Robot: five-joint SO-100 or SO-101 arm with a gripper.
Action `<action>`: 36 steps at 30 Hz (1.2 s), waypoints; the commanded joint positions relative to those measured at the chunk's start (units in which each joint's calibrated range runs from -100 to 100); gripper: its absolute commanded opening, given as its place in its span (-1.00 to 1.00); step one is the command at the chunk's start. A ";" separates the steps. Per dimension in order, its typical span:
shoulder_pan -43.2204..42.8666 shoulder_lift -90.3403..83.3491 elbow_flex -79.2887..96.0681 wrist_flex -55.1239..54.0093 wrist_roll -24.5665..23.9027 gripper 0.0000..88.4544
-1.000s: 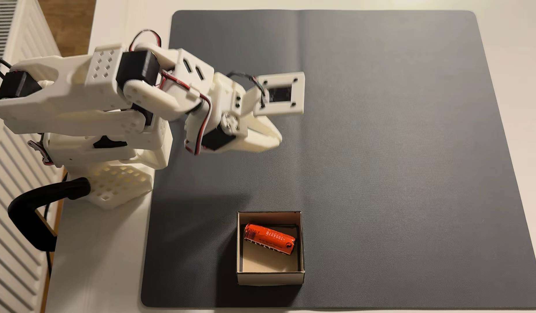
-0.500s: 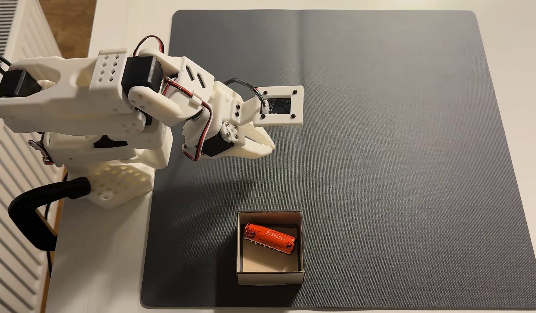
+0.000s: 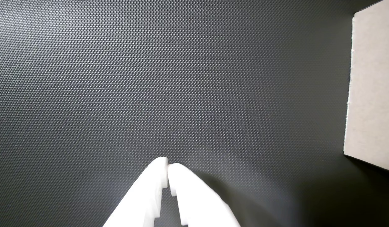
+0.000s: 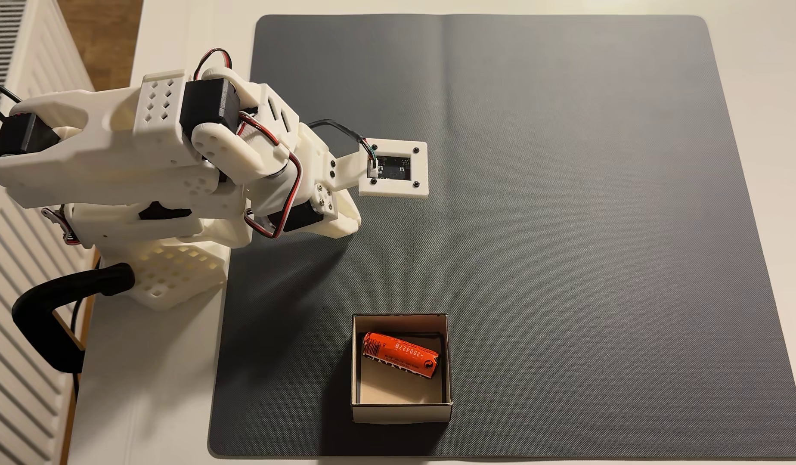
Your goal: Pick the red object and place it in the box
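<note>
The red object point(image 4: 400, 355), an orange-red cylinder with a barcode and pale digits, lies slanted on the tan floor inside the box point(image 4: 401, 413), a small cream-white open-topped carton near the mat's front edge. In the wrist view one cream outer wall of the box point(image 3: 372, 88) stands at the right edge. My white gripper point(image 4: 352, 223) hangs well behind the box, folded back close to the arm's base, pointing down at bare mat. Seen from the wrist, the gripper point(image 3: 167, 167) is shut with its tips together and nothing between them.
A dark grey textured mat point(image 4: 566, 179) covers most of the white table. The arm's base point(image 4: 163, 268) stands at the mat's left edge, with a black clamp point(image 4: 51, 313) and a white radiator point(image 4: 11, 268) further left.
The arm has folded back toward its base: gripper and wrist camera moved left and slightly toward the front of the mat. The red object and the box have stayed put.
</note>
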 commanded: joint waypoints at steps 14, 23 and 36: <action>0.30 0.67 0.73 0.91 0.22 -0.98; 0.37 0.67 0.73 0.91 0.22 -0.98; 0.37 0.67 0.73 0.91 0.22 -0.98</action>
